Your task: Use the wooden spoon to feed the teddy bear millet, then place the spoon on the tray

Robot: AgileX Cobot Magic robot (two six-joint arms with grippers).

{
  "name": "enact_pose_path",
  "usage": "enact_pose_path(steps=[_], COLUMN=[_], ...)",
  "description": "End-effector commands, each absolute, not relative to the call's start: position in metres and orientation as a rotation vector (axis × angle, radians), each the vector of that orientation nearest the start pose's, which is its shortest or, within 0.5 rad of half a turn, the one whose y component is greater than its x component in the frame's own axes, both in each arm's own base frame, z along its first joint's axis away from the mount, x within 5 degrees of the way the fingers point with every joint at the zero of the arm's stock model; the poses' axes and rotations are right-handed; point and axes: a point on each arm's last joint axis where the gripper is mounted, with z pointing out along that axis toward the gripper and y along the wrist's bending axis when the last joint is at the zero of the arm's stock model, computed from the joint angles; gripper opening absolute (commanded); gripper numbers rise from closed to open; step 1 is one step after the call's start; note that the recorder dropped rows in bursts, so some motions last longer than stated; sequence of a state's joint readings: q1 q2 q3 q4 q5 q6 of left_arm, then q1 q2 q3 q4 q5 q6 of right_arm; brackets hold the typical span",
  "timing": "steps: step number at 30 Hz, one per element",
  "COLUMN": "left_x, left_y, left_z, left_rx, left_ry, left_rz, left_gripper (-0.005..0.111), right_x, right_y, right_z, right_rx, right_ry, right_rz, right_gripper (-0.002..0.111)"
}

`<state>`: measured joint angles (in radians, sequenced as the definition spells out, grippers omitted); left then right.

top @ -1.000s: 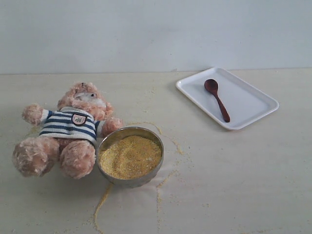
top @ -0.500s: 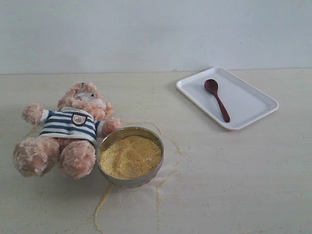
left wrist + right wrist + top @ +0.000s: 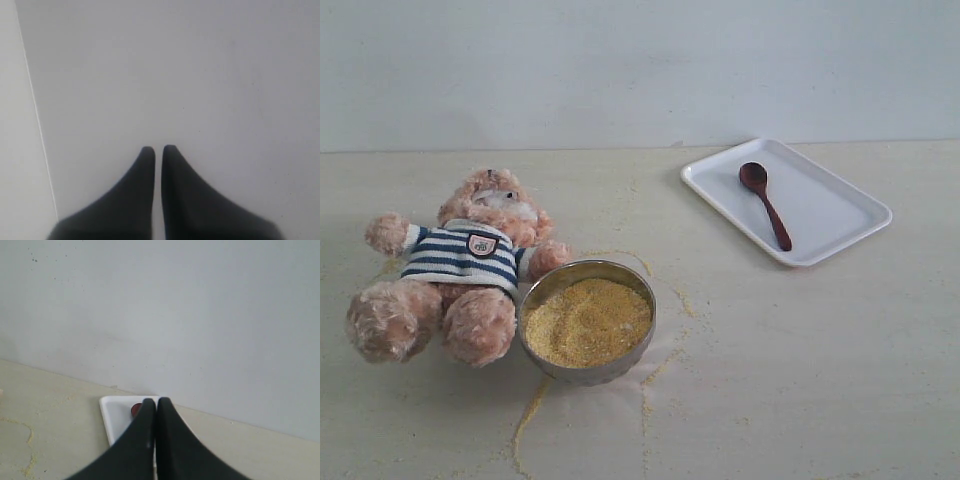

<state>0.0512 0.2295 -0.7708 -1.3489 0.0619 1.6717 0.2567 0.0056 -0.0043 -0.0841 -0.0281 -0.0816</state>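
Observation:
The teddy bear (image 3: 455, 268) lies on its back at the left of the table in a navy-striped shirt. Against its leg stands a round metal bowl (image 3: 586, 280) holding the millet (image 3: 588, 320). The wooden spoon (image 3: 765, 204) lies on the white tray (image 3: 840, 205) at the back right. No arm shows in the exterior view. My left gripper (image 3: 156, 148) is shut and faces only a plain pale surface. My right gripper (image 3: 156, 401) is shut with nothing held, well short of the tray (image 3: 114, 415); a bit of the spoon (image 3: 135, 409) shows beside its tips.
Loose trails of millet grains (image 3: 645, 390) run over the cream table around the bowl and in front of it. A pale wall (image 3: 640, 70) closes the back of the table.

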Motion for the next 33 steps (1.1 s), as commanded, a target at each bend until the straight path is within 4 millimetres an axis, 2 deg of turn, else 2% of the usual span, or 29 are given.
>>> enact_pose_path(steps=[1,6,12,15,16,20,21,23,24,25,26,27,28,29,33], left_x=[0.003,0.024,0.05,0.059,0.06,0.069,0.072,0.074,0.072,0.067,0.06,0.055,0.049,0.052,0.055], left_y=[-0.011,-0.02,-0.025,-0.028,-0.028,-0.014,-0.006,0.002,0.003,0.003,0.002,0.0,0.0,0.0,0.001], left_z=[0.433,0.42,0.396,0.363,0.359,0.328,0.311,0.287,0.27,0.264,0.25,0.243,0.241,0.233,0.222], left_rx=[0.161,0.221,0.325,0.282,0.264,0.079,0.015,-0.011,-0.022,-0.028,-0.017,-0.011,-0.028,-0.024,-0.068], left_ry=[0.984,1.086,1.241,1.45,1.482,1.666,1.7,1.635,1.536,1.417,1.254,1.174,1.17,1.258,1.388], left_rz=[0.114,-0.014,-0.014,-0.181,-0.196,-0.138,-0.065,0.04,0.051,0.046,0.034,0.02,-0.003,-0.001,-0.038], left_gripper=[0.005,0.005,0.005,0.005,0.005,0.005,0.005,0.005,0.005,0.005,0.005,0.005,0.005,0.005,0.005], right_x=[0.054,0.054,0.054,0.054,0.054,0.054,0.054,0.054,0.054,0.054,0.054,0.054,0.054,0.054,0.054], right_y=[0.014,0.014,0.014,0.014,0.014,0.014,0.014,0.014,0.014,0.014,0.014,0.014,0.014,0.014,0.014], right_z=[0.216,0.217,0.217,0.217,0.217,0.216,0.216,0.216,0.216,0.216,0.216,0.216,0.216,0.216,0.217], right_rx=[-0.302,-0.3,-0.301,-0.301,-0.301,-0.301,-0.301,-0.301,-0.301,-0.301,-0.301,-0.301,-0.301,-0.301,-0.301], right_ry=[1.419,1.407,1.413,1.413,1.413,1.416,1.416,1.416,1.416,1.416,1.416,1.416,1.416,1.416,1.416], right_rz=[0.07,0.071,0.07,0.07,0.07,0.07,0.07,0.07,0.07,0.07,0.07,0.07,0.07,0.07,0.07], right_gripper=[0.0,0.0,0.0,0.0,0.0,0.0,0.0,0.0,0.0,0.0,0.0,0.0,0.0,0.0,0.0])
